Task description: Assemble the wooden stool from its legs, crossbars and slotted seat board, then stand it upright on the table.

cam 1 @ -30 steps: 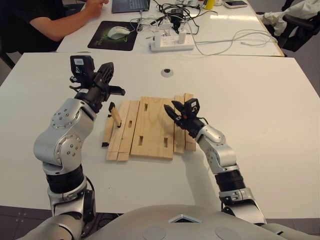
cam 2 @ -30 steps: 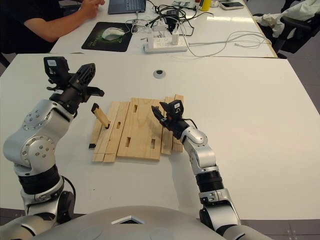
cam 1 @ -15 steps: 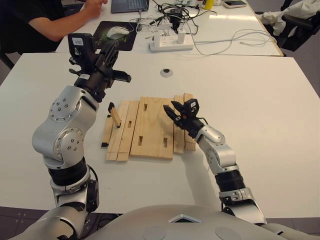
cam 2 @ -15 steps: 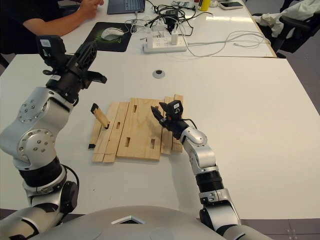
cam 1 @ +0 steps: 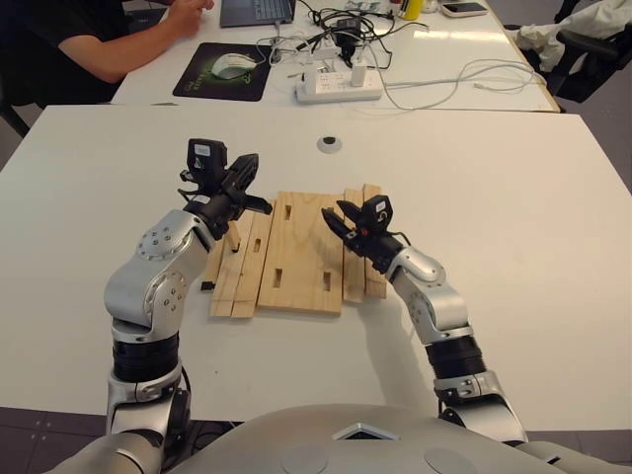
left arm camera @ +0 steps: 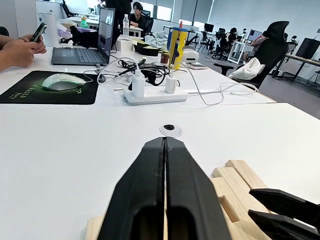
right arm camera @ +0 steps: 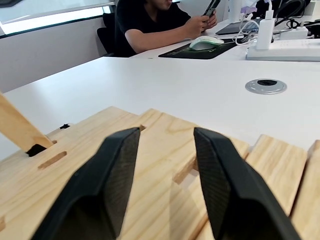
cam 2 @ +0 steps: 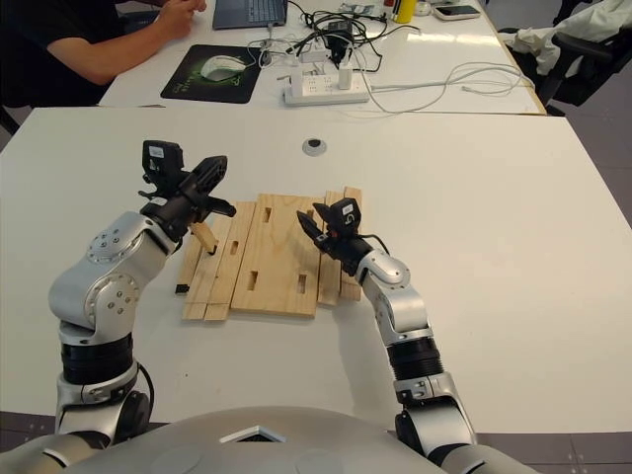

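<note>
A white surface [cam 1: 513, 217] carries the stool parts lying flat at its middle: the slotted board [cam 1: 301, 252], with slats [cam 1: 242, 267] touching it on both sides. A short peg [cam 2: 205, 238] stands tilted in a slot of the left-hand slats. The left gripper [left arm camera: 165, 145], fingers pressed together and holding nothing, hangs just above that peg. The right gripper [cam 1: 336, 219] hovers with its fingers apart over the board's right edge. Half a second ago the left arm was raised toward the far edge; it has come down. The right arm has not moved. Bare surface lies wide to the right and front. A grommet [cam 1: 330, 144] sits behind the board.
</note>
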Controlling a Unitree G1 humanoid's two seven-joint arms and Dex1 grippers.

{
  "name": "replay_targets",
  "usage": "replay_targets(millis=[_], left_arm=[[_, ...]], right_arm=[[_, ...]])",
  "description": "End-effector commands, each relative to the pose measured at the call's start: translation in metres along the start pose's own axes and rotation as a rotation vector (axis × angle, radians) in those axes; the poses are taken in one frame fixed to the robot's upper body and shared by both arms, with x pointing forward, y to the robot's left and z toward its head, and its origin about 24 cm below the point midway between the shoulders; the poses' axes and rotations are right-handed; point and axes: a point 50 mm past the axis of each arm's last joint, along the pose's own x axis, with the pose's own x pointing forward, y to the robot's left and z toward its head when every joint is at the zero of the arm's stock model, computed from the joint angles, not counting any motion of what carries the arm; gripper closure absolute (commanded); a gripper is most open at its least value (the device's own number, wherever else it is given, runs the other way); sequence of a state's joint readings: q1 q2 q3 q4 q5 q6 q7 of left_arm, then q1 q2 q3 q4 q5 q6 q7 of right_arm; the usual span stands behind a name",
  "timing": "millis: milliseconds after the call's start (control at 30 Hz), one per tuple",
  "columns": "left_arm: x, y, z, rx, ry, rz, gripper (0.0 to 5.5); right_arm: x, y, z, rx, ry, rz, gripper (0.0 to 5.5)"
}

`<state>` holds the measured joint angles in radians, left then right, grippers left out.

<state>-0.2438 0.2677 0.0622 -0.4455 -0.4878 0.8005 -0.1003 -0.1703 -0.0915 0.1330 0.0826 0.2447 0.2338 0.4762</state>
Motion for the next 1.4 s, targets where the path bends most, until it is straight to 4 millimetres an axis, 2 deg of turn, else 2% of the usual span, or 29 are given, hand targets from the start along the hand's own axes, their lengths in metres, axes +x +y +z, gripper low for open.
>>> replay_targets(millis=[33, 167, 367, 433, 567, 633, 667, 700, 767, 833, 933, 1033, 1133, 1167, 1400], left_arm=[[0.003, -0.001, 0.03, 0.038, -0.097, 0.025, 5.47], [0.0, -0.007, 0.069, 0.093, -0.234, 0.019, 5.47], [-0.009, -0.025, 0.112, 0.122, -0.397, -0.018, 5.47], [-0.006, -0.022, 0.097, 0.103, -0.327, -0.005, 5.47], [-0.007, 0.002, 0.011, 0.03, -0.002, 0.082, 5.47], [-0.008, 0.006, -0.024, -0.022, 0.127, 0.071, 5.47], [-0.009, 0.008, -0.037, -0.031, 0.164, 0.078, 5.47], [-0.012, 0.008, -0.04, -0.06, 0.167, 0.082, 5.47], [-0.011, 0.002, -0.025, -0.047, 0.09, 0.08, 5.47], [-0.004, -0.005, 0.004, -0.007, -0.035, 0.051, 5.47], [0.001, -0.019, 0.044, 0.043, -0.198, 0.002, 5.47], [-0.001, -0.023, 0.063, 0.104, -0.268, -0.008, 5.47], [-0.004, -0.019, 0.068, 0.117, -0.286, -0.027, 5.47], [-0.006, -0.015, 0.067, 0.117, -0.281, -0.029, 5.27], [-0.046, 0.04, 0.053, 0.246, -0.136, 0.012, 4.3]], right_arm=[[0.001, 0.001, 0.0, 0.002, -0.001, 0.0, 3.51], [0.001, 0.002, -0.001, 0.005, 0.002, -0.001, 3.51], [0.002, 0.0, 0.0, 0.0, 0.003, 0.007, 3.51], [0.001, 0.0, 0.001, -0.002, 0.005, 0.007, 3.51], [0.002, 0.001, 0.001, -0.006, 0.015, 0.031, 3.51], [0.002, 0.0, 0.001, -0.007, 0.018, 0.032, 3.51], [0.003, 0.0, 0.002, -0.008, 0.018, 0.035, 3.51], [0.004, 0.001, 0.004, -0.012, 0.018, 0.045, 3.51], [0.006, 0.001, 0.012, -0.015, -0.002, 0.056, 3.51], [0.005, 0.0, 0.016, -0.013, -0.019, 0.046, 3.51], [0.005, -0.001, 0.01, -0.009, -0.004, 0.035, 3.51], [0.004, 0.0, 0.006, 0.008, 0.001, 0.026, 3.51], [0.003, 0.0, 0.003, 0.015, 0.001, 0.015, 3.51], [0.003, -0.001, 0.001, 0.015, 0.004, 0.009, 3.51], [-0.01, -0.011, -0.012, 0.028, 0.007, -0.078, 3.51]])
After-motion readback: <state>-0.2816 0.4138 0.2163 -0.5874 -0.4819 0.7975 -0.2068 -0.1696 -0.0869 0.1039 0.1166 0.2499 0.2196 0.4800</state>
